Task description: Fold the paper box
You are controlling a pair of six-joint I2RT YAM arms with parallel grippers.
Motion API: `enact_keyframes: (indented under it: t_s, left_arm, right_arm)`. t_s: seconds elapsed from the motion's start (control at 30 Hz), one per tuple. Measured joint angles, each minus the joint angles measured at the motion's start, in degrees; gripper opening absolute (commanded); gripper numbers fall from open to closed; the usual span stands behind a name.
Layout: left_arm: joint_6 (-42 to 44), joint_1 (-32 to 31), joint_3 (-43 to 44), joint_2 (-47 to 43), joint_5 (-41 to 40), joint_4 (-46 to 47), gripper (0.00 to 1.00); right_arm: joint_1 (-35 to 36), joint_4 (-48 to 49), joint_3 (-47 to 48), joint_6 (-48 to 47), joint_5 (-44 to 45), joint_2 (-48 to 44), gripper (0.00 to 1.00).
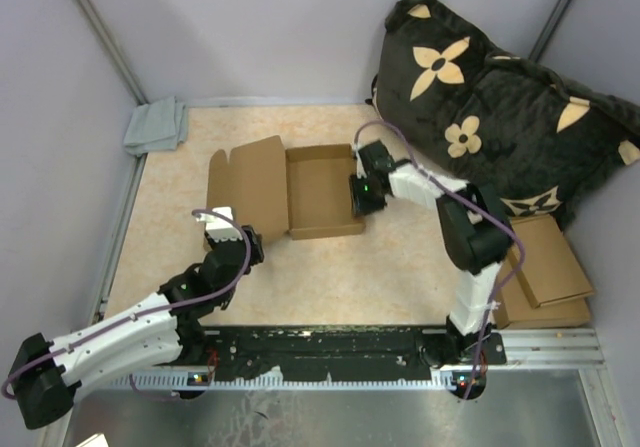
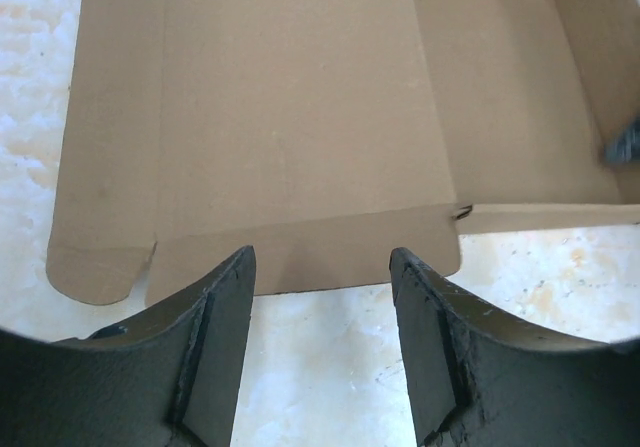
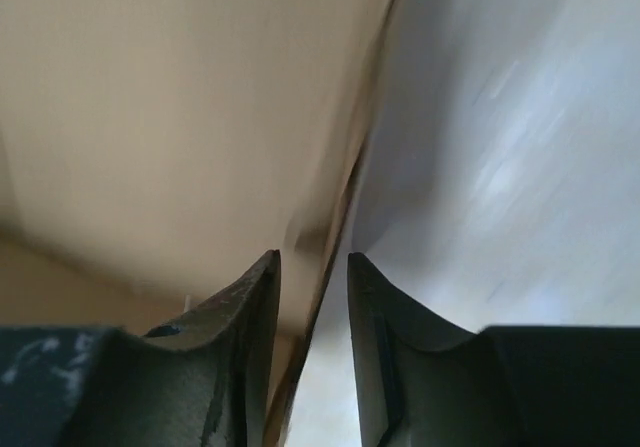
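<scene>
- The left gripper (image 2: 320, 267) has its jaws wide apart. They hold nothing and hang just above the near flap of the paper box (image 1: 320, 192).
- The right gripper (image 3: 312, 267) has its jaws narrow, with one finger on each side of the box's upright right wall, not pinching its edge.
- The box lies in the far middle of the worktop (image 1: 330, 277). Its tray part has raised walls, and its lid panel lies flat to the left.
- The worktop is beige and speckled, with grey walls around it.
- A grey cloth (image 1: 157, 125) lies in the far left corner.
- A dark cushion with beige flowers (image 1: 480, 117) leans at the right, and near it lies a pile of cardboard pieces (image 1: 545, 267).
</scene>
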Motion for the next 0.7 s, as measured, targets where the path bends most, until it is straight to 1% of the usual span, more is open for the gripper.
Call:
enact_keyframes:
  t_s: [0.03, 0.07, 0.13, 0.2, 0.3, 0.33, 0.4, 0.47, 0.53, 0.6, 0.7]
  left_arm:
    - [0.0, 0.0, 0.7, 0.2, 0.0, 0.1, 0.63]
    - [0.1, 0.0, 1.0, 0.4, 0.0, 0.2, 0.63]
    - [0.2, 0.1, 1.9, 1.1, 0.2, 0.3, 0.63]
    - [0.2, 0.1, 2.5, 1.7, 0.4, 0.6, 0.63]
    - [0.4, 0.1, 2.8, 2.4, 0.9, 1.5, 0.63]
    - [0.3, 0.1, 2.8, 2.5, 1.1, 1.6, 0.63]
    - [0.3, 0.1, 2.8, 2.6, 1.6, 1.7, 0.63]
    - [-0.3, 0.1, 2.8, 2.6, 1.9, 1.7, 0.63]
    - [-1.2, 0.1, 2.8, 2.3, 2.2, 1.1, 0.63]
    - [-2.5, 0.1, 2.8, 1.3, 2.3, -0.3, 0.63]
    - [-4.3, 0.1, 2.8, -1.4, 2.2, -2.5, 0.63]
  right_arm:
    - [0.7, 1.4, -5.8, 2.3, -1.6, -3.6, 0.47]
    - [2.0, 2.8, -11.8, 4.3, -3.3, -7.7, 0.50]
    - [5.5, 4.0, -19.6, 6.6, -5.2, -15.0, 0.53]
    - [13.0, 3.8, -22.4, 6.7, -5.9, -20.1, 0.55]
    - [23.0, 4.4, -22.3, 4.6, -7.3, -26.7, 0.57]
    - [24.9, 4.4, -22.0, 3.7, -7.3, -28.5, 0.57]
    - [25.5, 3.8, -21.2, 2.4, -5.7, -30.6, 0.58]
    - [24.6, 3.0, -19.3, 1.0, -2.0, -30.5, 0.60]
    - [23.8, 2.4, -17.5, -0.1, 1.4, -29.7, 0.63]
    - [23.2, 2.7, -15.4, -1.9, 4.8, -28.0, 0.64]
    - [21.7, 3.8, -11.0, -4.5, 8.1, -23.1, 0.61]
